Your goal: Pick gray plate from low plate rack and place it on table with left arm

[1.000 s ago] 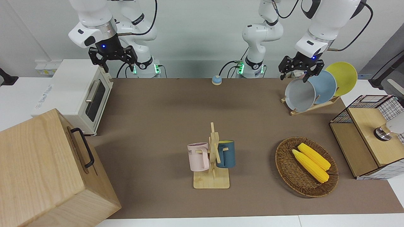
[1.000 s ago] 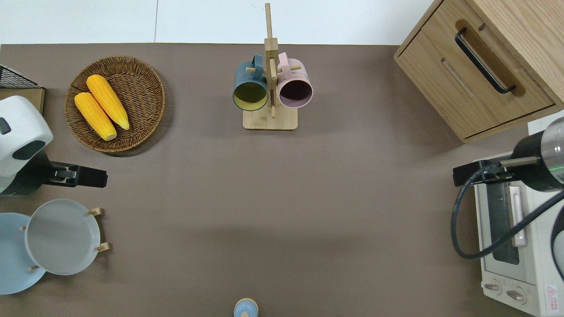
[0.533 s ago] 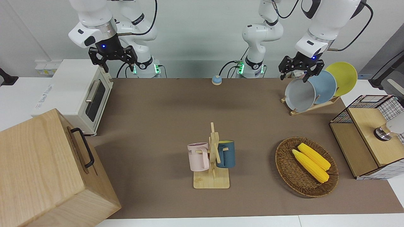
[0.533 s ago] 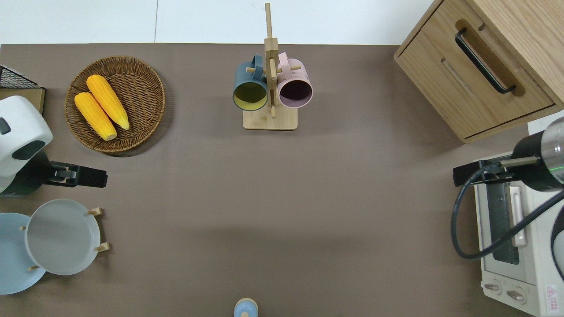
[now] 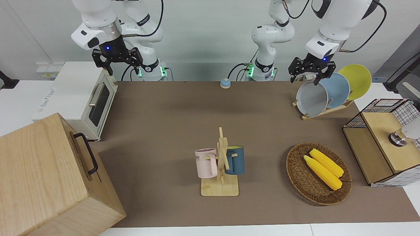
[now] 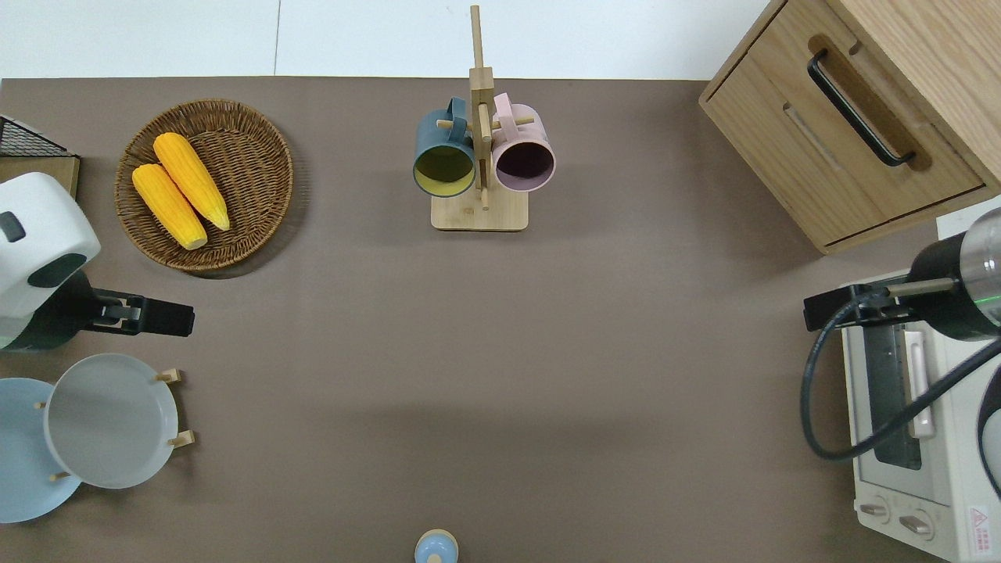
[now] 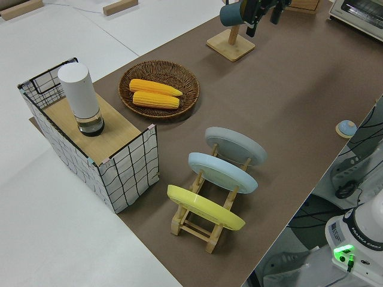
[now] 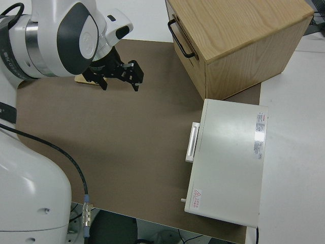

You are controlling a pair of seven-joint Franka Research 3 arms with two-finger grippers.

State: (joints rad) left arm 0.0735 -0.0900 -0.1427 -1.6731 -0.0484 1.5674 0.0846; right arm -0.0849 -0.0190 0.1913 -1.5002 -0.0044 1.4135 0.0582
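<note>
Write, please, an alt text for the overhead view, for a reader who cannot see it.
The left arm's open tool hangs over the brown table, just past the gray plate, which stands in the low plate rack beside a light blue plate. Farther from the robots stand a basket of corn and a mug stand; the right arm is parked.

Cut off by the overhead view's edge: the light blue plate [image 6: 19, 453] and most of the left arm [image 6: 35, 250]. Hidden under the gray plate [image 6: 109, 420] there: nearly all of the low plate rack [image 6: 174, 407]. Missing from that view altogether: the yellow plate [image 5: 357, 79]. Left pincer [image 5: 311, 70] finger gap unclear.
</note>
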